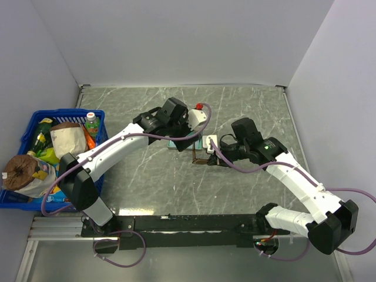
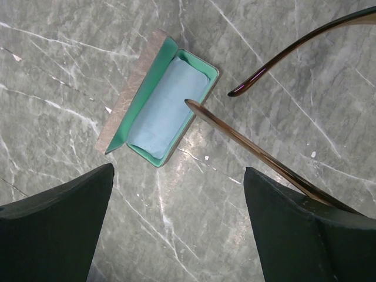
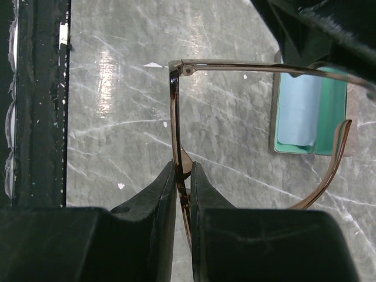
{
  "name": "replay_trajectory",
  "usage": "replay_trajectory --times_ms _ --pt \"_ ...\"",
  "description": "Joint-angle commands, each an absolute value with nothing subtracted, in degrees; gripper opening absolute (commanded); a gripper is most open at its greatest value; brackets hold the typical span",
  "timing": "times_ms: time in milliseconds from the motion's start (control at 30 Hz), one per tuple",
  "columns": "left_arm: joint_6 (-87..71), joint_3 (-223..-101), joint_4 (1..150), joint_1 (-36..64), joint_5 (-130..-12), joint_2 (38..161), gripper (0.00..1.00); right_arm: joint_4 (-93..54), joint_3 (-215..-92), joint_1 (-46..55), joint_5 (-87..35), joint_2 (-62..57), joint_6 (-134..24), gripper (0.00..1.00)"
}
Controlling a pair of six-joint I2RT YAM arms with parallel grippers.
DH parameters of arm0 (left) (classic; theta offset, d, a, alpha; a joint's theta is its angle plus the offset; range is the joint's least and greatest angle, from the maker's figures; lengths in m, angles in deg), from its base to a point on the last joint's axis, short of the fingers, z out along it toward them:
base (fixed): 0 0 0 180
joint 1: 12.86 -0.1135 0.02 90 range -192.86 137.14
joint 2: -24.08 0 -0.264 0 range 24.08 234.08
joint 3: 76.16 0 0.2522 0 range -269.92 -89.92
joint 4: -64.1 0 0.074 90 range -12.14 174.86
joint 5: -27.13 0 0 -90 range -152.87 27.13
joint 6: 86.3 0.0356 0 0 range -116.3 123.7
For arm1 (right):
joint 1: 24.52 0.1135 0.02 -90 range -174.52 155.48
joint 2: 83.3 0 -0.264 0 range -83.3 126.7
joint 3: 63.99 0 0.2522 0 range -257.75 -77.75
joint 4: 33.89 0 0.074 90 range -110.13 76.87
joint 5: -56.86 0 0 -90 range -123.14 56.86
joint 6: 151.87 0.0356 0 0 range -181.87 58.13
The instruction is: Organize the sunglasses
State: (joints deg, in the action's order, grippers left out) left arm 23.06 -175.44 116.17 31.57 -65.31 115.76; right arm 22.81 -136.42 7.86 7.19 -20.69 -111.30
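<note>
Right pincer [image 3: 183, 171] clenched on the sunglasses [image 3: 174, 106] at the frame front, near the open case [image 2: 130, 100]. Left pincer [image 2: 179, 194] released. Likely light, thin and fragile: you should grip the frame, never the temples.

Illumination is bright, diffuse and overhead. The counter [image 1: 247, 111] carries only faint, soft-edged shadows. In the right wrist view, a pale glare streak lies on the counter at left. The near claw fingers [image 3: 155, 200] render dark and slightly defocused.
</note>
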Motion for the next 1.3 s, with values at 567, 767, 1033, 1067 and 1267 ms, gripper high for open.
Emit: replay_trajectory --times_ms 567,767,1033,1067,1267 --pt "22.0 -174.4 113.9 32.5 -65.9 114.5 0.96 21.4 -136.5 8.4 9.5 -21.6 -114.4 0.0" --pt "21.5 -173.7 113.6 32.7 -66.2 115.0 0.97 21.5 -136.4 8.4 9.8 -21.9 -114.8 0.0" --pt "21.5 -174.2 114.3 33.0 -66.7 115.0 0.97 21.6 -136.3 8.4 9.9 -21.9 -115.0 0.0" --pt "21.5 -174.2 114.4 33.1 -66.7 115.1 0.97 21.6 -136.3 8.4 9.9 -21.9 -115.0 0.0" --pt "21.7 -174.9 115.0 34.0 -66.5 116.0 0.97 21.7 -136.3 8.4 10.0 -21.6 -115.3 0.0"
